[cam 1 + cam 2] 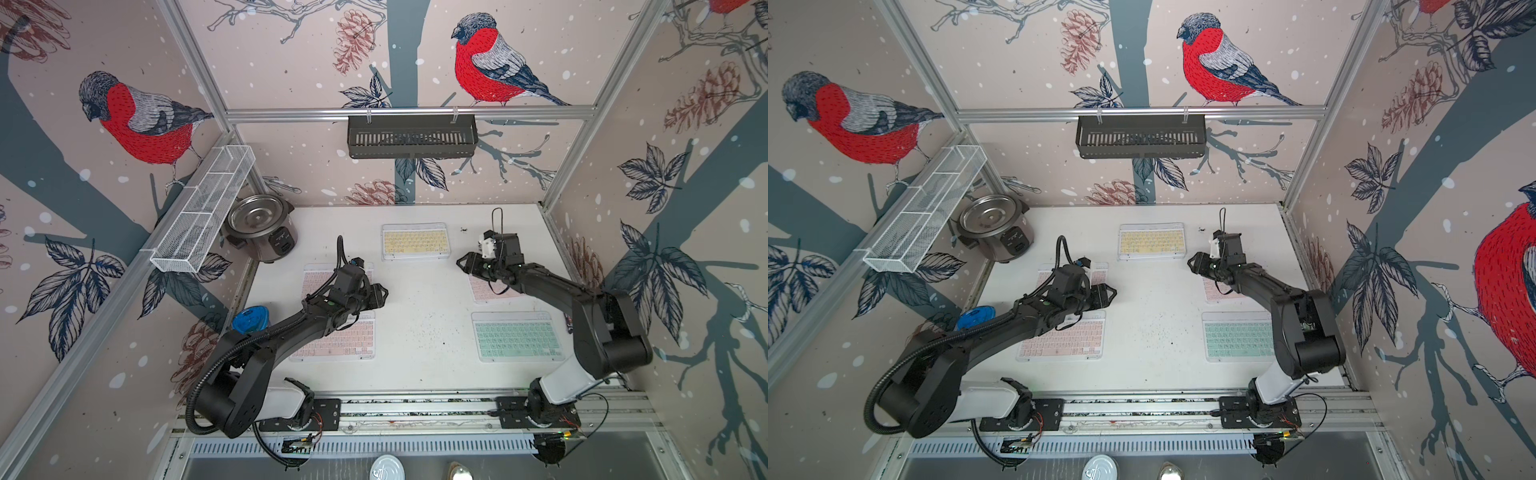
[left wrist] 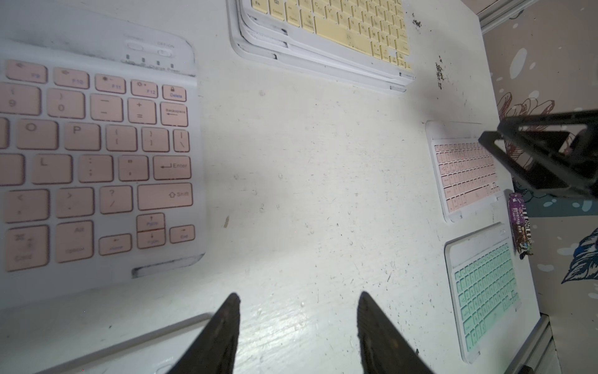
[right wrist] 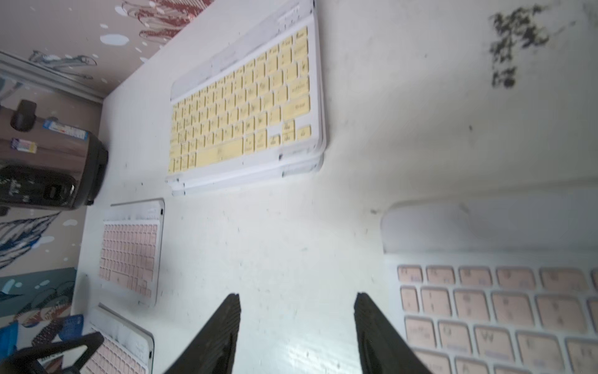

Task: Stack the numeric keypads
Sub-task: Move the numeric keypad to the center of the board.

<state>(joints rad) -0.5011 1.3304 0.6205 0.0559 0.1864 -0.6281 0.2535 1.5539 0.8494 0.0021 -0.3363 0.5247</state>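
Observation:
A stack of numeric keypads with a yellow one on top [image 1: 415, 241] [image 1: 1151, 241] lies at the back centre; its layered white edges show in the wrist views [image 2: 323, 32] [image 3: 246, 107]. Two pink keypads lie on the left, one [image 1: 316, 278] behind the other [image 1: 336, 338], both partly under my left arm. A third pink keypad [image 1: 486, 289] lies under my right arm, with a mint one [image 1: 517, 336] in front of it. My left gripper [image 1: 380, 293] [image 2: 299, 296] hovers open over bare table. My right gripper [image 1: 463, 262] [image 3: 297, 296] is open too, beside the pink keypad [image 3: 501, 307].
A rice cooker [image 1: 259, 228] stands at the back left under a white mesh basket [image 1: 203, 208]. A black basket [image 1: 411, 135] hangs on the back rail. A blue lid [image 1: 249, 318] lies at the left edge, a purple wrapper [image 2: 519, 226] at the right edge.

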